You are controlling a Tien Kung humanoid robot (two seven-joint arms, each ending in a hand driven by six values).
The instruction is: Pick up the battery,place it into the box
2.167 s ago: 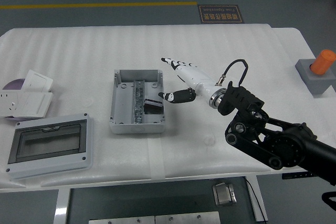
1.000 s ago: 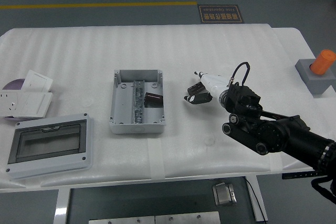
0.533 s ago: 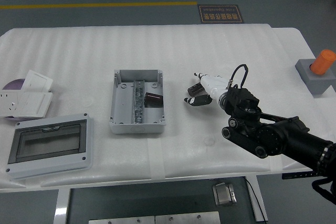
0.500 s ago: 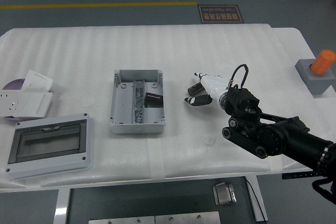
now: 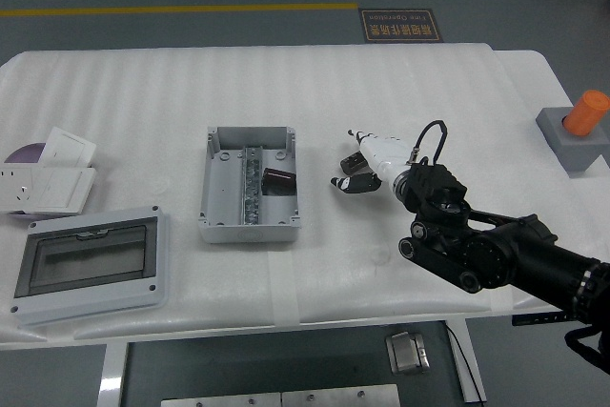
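The grey box (image 5: 220,221) lies open on the table, left of centre. The dark battery (image 5: 277,179) lies inside it, at its right side beside the metal rail. My right hand (image 5: 356,167) is white with black fingertips. It hovers just right of the box, apart from it, with fingers curled and a second dark battery between them. The right arm comes in from the lower right. The left arm is out of view.
A box lid with a clear window (image 5: 88,263) lies at the front left. White wall sockets (image 5: 50,175) lie at the far left. A grey block with an orange cylinder (image 5: 578,131) stands at the right edge.
The right hand has let go of the battery in the box, pulled back to the right and curled its fingers. Over the last second it has barely moved.
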